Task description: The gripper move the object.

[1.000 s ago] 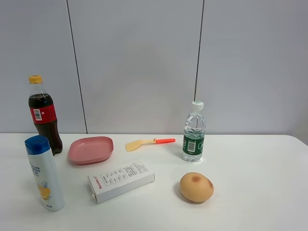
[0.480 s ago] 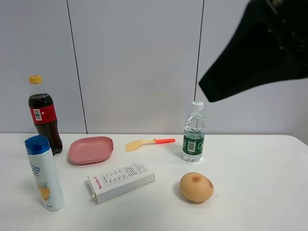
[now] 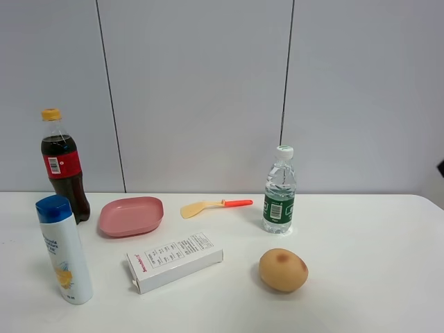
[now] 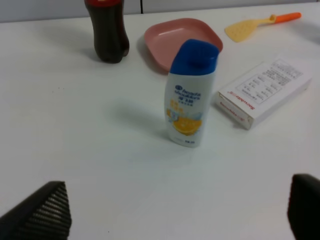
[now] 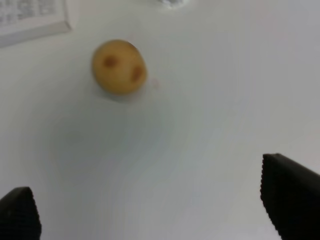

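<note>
Near the table's left edge, the object (image 3: 64, 248) stands upright (untouched); both grippers (image 4: 175, 210) (image 5: 150, 210) spread apart

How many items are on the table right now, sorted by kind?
Bottles: 3 – white lotion bottle, cola bottle, water bottle
Plates: 1 – pink plate
Utensils: 1 – spatula
Boxes: 1 – white box
Round food items: 1 – tan roundish item
Total: 7

Blue lettering on the white lotion bottle (image 4: 191, 95) and print on the white carton (image 4: 265, 90) — both were too blurred to read.
</note>
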Controlling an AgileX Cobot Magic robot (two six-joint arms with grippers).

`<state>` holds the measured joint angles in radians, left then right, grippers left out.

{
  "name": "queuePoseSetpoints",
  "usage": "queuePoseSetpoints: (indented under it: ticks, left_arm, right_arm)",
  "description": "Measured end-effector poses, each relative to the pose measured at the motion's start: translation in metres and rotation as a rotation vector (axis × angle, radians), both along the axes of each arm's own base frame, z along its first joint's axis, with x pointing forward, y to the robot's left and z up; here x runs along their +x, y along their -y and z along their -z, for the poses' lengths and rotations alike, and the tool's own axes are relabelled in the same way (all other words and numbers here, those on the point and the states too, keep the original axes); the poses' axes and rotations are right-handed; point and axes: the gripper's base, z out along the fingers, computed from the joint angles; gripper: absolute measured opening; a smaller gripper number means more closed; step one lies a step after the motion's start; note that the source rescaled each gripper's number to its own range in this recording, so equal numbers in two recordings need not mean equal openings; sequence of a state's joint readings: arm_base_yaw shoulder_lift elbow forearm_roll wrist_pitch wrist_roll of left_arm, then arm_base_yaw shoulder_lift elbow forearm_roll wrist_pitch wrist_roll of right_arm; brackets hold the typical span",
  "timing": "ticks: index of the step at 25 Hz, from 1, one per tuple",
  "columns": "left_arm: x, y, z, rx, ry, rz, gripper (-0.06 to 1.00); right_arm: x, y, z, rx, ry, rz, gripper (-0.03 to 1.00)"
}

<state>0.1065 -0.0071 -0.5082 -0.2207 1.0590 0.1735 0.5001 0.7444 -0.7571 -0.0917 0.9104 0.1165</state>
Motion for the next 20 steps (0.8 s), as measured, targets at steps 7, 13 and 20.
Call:
queuePoseSetpoints:
  ticks: [7,13,20]
  left_arm:
    - [0.0,0.0,0.0,0.0,0.0,0.0,1.0]
    - [0.0,0.0,0.0,0.0,0.0,0.0,1.0]
    - [0.0,0.0,0.0,0.0,0.0,0.0,1.0]
  right_arm:
    - [-0.03,0.038,-0.002,0.023,0.05,0.225,0.82]
    - [-0.073,0.057,-0.005,0.057,0.171,0.367,0.82]
    - [-0.115,0.065,-0.004,0.063,0.298,0.465,0.82]
